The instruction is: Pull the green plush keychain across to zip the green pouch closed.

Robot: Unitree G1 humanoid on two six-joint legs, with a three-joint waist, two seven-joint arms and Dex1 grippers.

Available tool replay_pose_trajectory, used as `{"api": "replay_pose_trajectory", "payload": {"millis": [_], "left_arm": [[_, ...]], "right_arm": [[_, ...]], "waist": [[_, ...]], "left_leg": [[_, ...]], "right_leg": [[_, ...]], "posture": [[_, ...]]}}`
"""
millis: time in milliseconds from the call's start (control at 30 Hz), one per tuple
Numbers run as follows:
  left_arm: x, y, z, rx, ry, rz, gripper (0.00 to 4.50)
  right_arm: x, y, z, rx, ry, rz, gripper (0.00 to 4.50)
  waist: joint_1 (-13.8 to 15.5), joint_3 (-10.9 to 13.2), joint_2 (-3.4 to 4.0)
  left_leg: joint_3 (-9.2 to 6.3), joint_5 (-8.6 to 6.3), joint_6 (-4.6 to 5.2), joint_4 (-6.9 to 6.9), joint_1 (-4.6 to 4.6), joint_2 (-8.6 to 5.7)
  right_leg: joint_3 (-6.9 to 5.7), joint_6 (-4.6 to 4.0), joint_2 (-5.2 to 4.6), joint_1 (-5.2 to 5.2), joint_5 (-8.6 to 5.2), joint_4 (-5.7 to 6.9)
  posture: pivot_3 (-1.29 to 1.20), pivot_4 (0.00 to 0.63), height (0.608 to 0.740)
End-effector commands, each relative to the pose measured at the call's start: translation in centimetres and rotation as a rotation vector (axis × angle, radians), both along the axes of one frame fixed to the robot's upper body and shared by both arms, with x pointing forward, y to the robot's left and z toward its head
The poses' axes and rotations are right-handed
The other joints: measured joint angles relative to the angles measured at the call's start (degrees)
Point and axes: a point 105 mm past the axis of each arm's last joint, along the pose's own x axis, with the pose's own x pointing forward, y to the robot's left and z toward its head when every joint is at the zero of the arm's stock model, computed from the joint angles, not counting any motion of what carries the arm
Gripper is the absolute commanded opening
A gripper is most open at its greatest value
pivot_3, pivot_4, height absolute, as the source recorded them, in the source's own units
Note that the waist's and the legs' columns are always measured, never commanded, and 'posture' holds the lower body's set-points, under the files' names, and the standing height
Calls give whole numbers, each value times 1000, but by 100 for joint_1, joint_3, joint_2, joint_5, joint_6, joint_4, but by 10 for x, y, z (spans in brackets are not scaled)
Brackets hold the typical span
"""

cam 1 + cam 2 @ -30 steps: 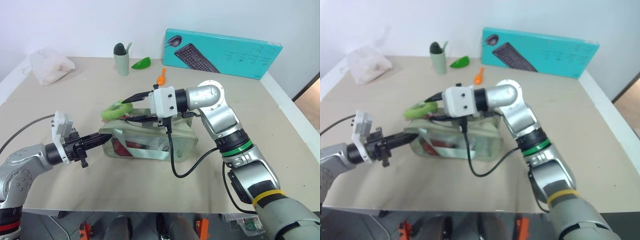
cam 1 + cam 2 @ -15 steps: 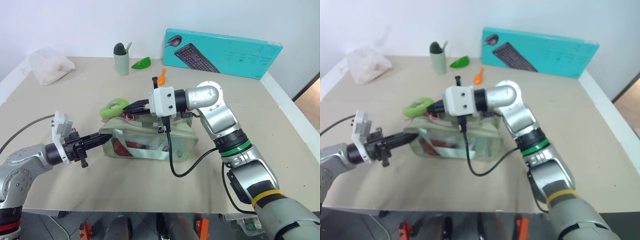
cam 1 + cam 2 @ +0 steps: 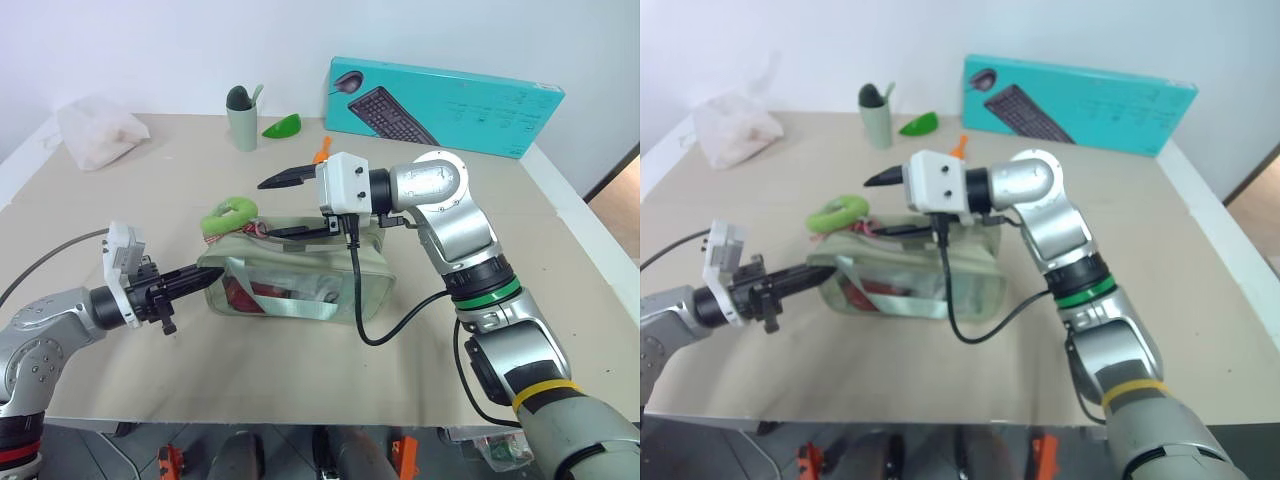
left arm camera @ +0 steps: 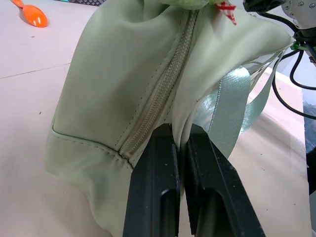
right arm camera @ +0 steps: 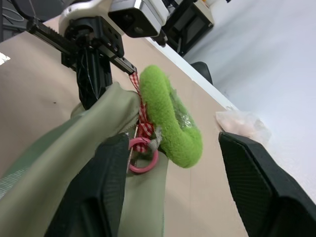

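Observation:
The green pouch (image 3: 310,272) lies at the table's middle with a red item showing through its clear front. My left gripper (image 3: 203,281) is shut on the fabric at the pouch's left end, right beside the zipper (image 4: 163,94). The green plush keychain (image 3: 231,214) rests on the pouch's top left end, hanging from a pink ring (image 5: 143,153). My right gripper (image 3: 268,208) hovers over the pouch top, pointing left. It is open, its fingers wide apart, and the keychain (image 5: 170,118) lies just past the fingertips, untouched.
At the back of the table stand a white plastic bag (image 3: 97,130), a grey-green cup (image 3: 243,120), a glossy green leaf-shaped piece (image 3: 284,127), an orange spoon (image 3: 322,151) and a teal keyboard box (image 3: 446,104). A black cable (image 3: 365,310) hangs from my right wrist in front of the pouch.
Half a second ago my right gripper was shut at the keychain's cord; it has since opened wide and drawn back slightly to the right. The keychain and the left gripper stay in place.

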Motion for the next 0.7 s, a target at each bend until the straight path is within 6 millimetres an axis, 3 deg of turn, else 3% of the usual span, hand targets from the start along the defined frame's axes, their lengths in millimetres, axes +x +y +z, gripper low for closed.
{"api": "replay_pose_trajectory", "payload": {"millis": [33, 500, 633, 700], "left_arm": [[-1, -2, 4, 6, -12, -14, 0], [-2, -3, 2, -3, -14, -10, 0], [-3, -4, 1, -8, -15, -6, 0], [-3, -4, 1, -9, -16, -4, 0]], "right_arm": [[-5, 5, 15, 19, -78, 24, 2781], [-9, 35, 10, -23, -150, 93, 2781], [-7, 43, 1, -54, -156, 104, 2781], [-6, 44, -1, -53, -154, 102, 2535]], "waist": [[0, 0, 0], [-1, 0, 0], [-1, 0, 0], [-1, 0, 0]], "left_leg": [[0, 0, 0, 0, 0, 0], [0, 0, 0, -1, -1, 0], [1, 0, 0, -1, 0, -1], [-1, 0, 0, -1, 0, 0]], "right_leg": [[0, 0, 0, 0, 0, 0], [0, -1, -1, -1, 0, 0], [0, -1, -2, 0, 0, 0], [0, -1, -2, 0, 0, 0]], "posture": [[0, 150, 740], [0, 150, 740], [0, 150, 740], [0, 150, 740]]}}
